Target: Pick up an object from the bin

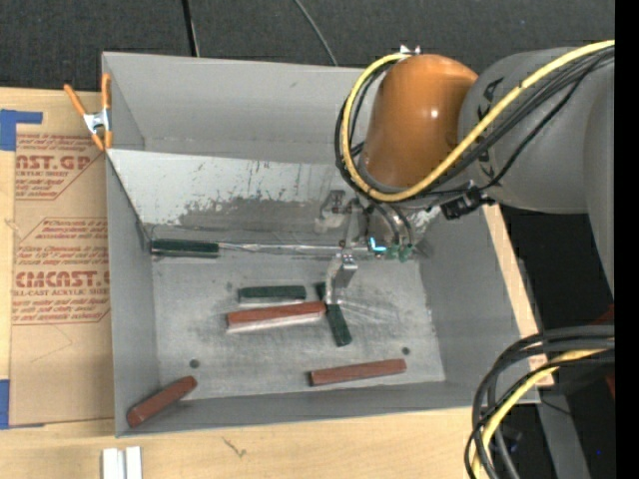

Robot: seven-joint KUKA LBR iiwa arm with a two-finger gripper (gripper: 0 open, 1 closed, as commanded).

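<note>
My gripper [336,285] reaches down below the orange wrist cover, right of the bin's middle. Its tip sits just above the upper end of a short dark green stick [338,325], which lies tilted on the bin floor. Touching that stick from the left is a longer reddish-brown stick [275,316], lying almost level. Just above this one, left of the gripper, lies another dark green stick [272,292]. I see nothing held in the gripper.
A red-brown stick [356,372] lies near the front wall, another [162,400] in the front left corner. A dark green stick [185,248] rests by the back slope at left. The arm and its cables cover the bin's right rear.
</note>
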